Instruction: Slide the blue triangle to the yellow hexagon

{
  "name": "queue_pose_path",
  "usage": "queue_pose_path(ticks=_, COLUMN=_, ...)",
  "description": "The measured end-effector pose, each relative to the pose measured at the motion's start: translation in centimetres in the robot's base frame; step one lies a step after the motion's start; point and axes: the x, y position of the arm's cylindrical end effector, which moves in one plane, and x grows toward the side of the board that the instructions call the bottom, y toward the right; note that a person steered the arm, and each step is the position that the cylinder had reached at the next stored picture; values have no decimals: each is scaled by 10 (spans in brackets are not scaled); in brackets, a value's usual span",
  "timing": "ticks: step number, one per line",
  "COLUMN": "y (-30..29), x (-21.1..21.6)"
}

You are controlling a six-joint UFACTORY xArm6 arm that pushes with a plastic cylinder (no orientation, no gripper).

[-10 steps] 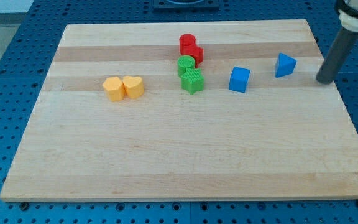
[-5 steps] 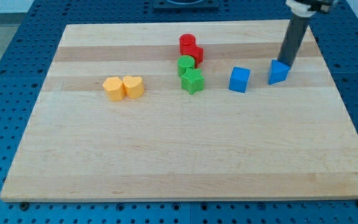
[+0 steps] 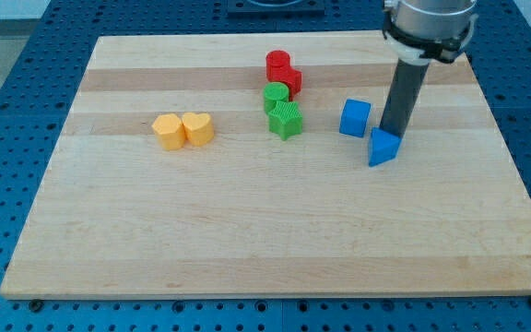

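Note:
The blue triangle (image 3: 383, 148) lies on the wooden board (image 3: 265, 231) right of centre. My tip (image 3: 393, 133) touches its upper right side. The yellow hexagon (image 3: 167, 132) sits far off at the view's left, touching a yellow heart (image 3: 198, 128) on its right. The rod rises from the tip toward the view's top right.
A blue cube (image 3: 355, 118) stands just upper left of the triangle. A green star (image 3: 286, 120) and a green cylinder (image 3: 276, 96) sit at centre, with two red blocks (image 3: 282, 70) above them.
My tip swept in from the right edge, met the blue triangle and pushed it down and left, past the blue cube's right side.

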Motion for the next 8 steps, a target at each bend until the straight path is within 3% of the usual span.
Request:
queue_pose_path(ticks=4, y=-15, x=80)
queue_pose_path(ticks=8, y=-125, x=78)
